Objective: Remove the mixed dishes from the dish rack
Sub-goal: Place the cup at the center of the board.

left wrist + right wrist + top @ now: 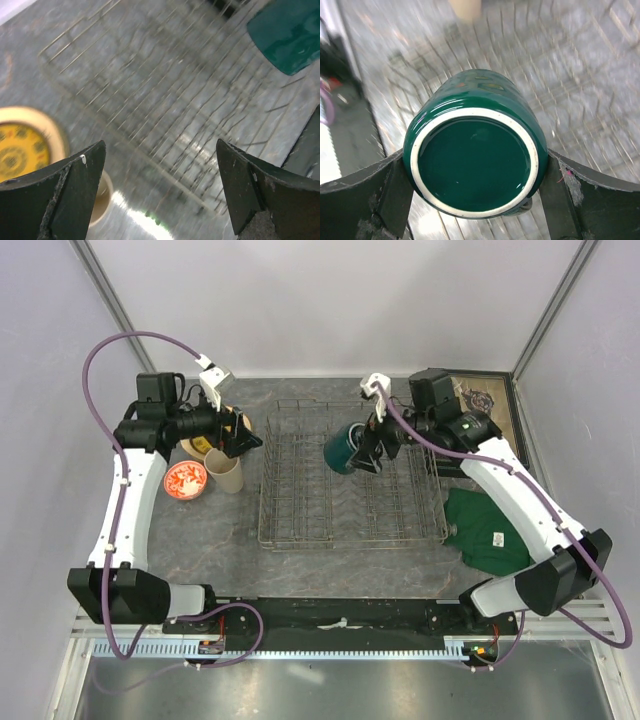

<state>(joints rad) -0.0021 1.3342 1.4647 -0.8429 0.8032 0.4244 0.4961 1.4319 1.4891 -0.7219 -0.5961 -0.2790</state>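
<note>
Right pincer point(476, 172) grips the mug point(475, 150) between its fingers, rack point(300, 502) beneath; left pincer point(160, 145) gapes empty. Next, I judge: carry it clear and set it down.

White arms point(128, 502), black joints, purple cables point(140, 335)

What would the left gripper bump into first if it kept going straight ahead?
Most likely the dish rack: its wires fill the view between the left gripper's open fingers, though blur hides depth.

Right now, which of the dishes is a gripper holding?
The dark green mug, clamped in the right gripper over the rack. The red-and-white bowl, beige tumbler and yellow plate sit on the table to the rack's left.
</note>
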